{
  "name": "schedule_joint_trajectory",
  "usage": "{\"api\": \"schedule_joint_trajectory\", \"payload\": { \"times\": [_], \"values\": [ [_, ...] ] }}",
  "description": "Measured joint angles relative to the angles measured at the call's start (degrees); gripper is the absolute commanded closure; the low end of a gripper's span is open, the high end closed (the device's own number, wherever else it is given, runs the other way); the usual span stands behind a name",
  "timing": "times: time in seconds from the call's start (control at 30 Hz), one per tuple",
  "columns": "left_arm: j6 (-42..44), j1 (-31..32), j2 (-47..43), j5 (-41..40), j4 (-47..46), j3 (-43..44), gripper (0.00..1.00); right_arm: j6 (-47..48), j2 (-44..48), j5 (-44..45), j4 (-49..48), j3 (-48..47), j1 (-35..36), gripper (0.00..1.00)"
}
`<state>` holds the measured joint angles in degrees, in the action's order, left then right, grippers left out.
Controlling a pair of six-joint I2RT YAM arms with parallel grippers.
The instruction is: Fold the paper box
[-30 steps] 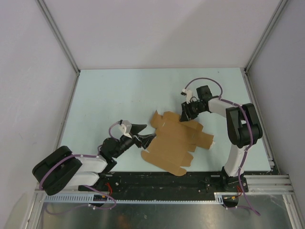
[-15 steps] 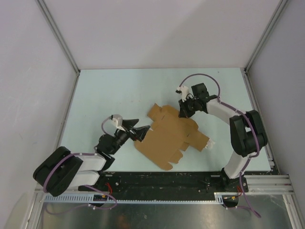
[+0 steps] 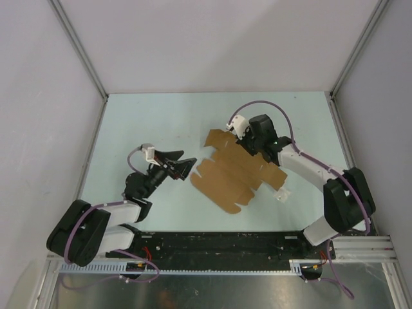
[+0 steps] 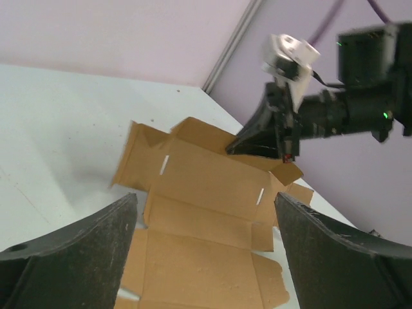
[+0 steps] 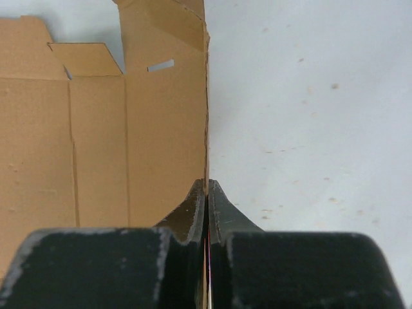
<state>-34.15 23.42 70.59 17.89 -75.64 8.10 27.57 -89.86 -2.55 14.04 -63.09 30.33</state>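
The paper box (image 3: 233, 175) is a flat brown die-cut sheet lying mid-table, its far edge lifted. My right gripper (image 3: 248, 147) is shut on that raised far edge; the right wrist view shows the thin cardboard (image 5: 96, 141) pinched edge-on in the right gripper (image 5: 206, 187). My left gripper (image 3: 185, 167) hangs open just off the sheet's left side, touching nothing. Through the left gripper (image 4: 206, 199), the left wrist view shows the sheet (image 4: 193, 177) spread out, with the right gripper (image 4: 261, 143) clamping its far flap.
A tiny white wad of paper (image 3: 281, 195) lies by the sheet's right tab. Grey walls with metal corner posts (image 3: 80, 53) close in the pale table (image 3: 161, 122) on three sides. The black mounting rail (image 3: 225, 243) runs along the near edge.
The right gripper has shut on the sheet's far edge and pulled the sheet farther away. The left gripper has opened wider and drawn back to the left.
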Motion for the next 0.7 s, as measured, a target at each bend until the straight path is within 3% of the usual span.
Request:
{"api": "schedule_joint_trajectory", "payload": {
  "times": [0.03,0.07,0.13,0.17,0.37,0.43,0.5,0.7],
  "values": [
    [-0.2,-0.7,-0.2,0.5,0.0,0.0,0.16,1.6,1.5,1.0,-1.2,1.4,0.2,1.00],
    [-0.5,-1.5,-0.2,0.7,-0.1,0.0,0.34,3.3,3.0,2.0,-2.3,2.8,0.5,1.00],
    [-1.6,-3.5,0.0,1.5,0.0,0.0,0.49,6.3,5.8,3.2,-4.5,5.7,1.5,1.00],
    [-2.1,-4.4,0.3,1.9,-0.1,0.1,0.62,7.8,7.3,3.7,-5.7,7.3,2.2,1.00],
    [-5.5,-8.4,5.9,7.0,0.2,2.7,0.89,12.3,12.8,2.0,-10.3,11.8,3.7,1.00],
    [-6.2,-9.2,7.9,9.9,0.2,4.2,0.92,13.0,14.0,1.0,-10.9,12.1,3.7,1.00],
    [-6.4,-9.4,8.4,12.0,0.3,4.9,0.86,13.4,15.3,-0.6,-11.5,12.3,3.9,1.00],
    [-5.5,-9.6,4.9,13.8,0.3,4.0,0.25,14.6,16.8,-2.6,-12.2,13.8,5.5,1.00]
  ]
}}
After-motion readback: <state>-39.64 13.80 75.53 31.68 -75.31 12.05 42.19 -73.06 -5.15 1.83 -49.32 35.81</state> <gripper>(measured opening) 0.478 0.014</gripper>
